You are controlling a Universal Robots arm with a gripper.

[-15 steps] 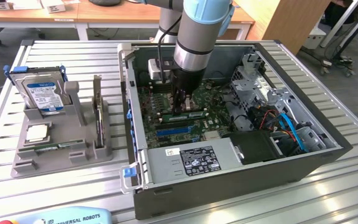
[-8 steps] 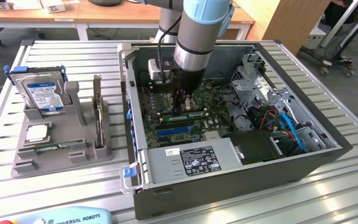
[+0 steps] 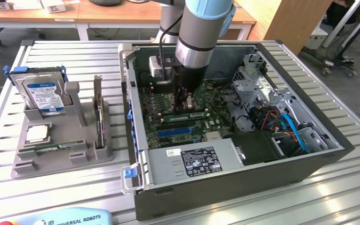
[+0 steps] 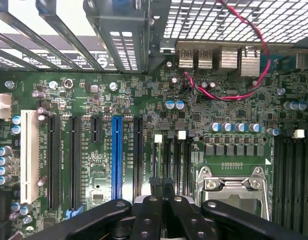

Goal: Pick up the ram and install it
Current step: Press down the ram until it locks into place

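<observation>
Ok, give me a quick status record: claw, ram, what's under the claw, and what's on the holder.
claw: claw shut, low over the motherboard inside the open case
ram: green ram lies along the board right by the claw tips in the exterior view; contact cannot be told
under claw: black memory slots beside the CPU socket
holder: grey holder outside the case, on the exterior view's left, carrying the hard drive and CPU chip
</observation>
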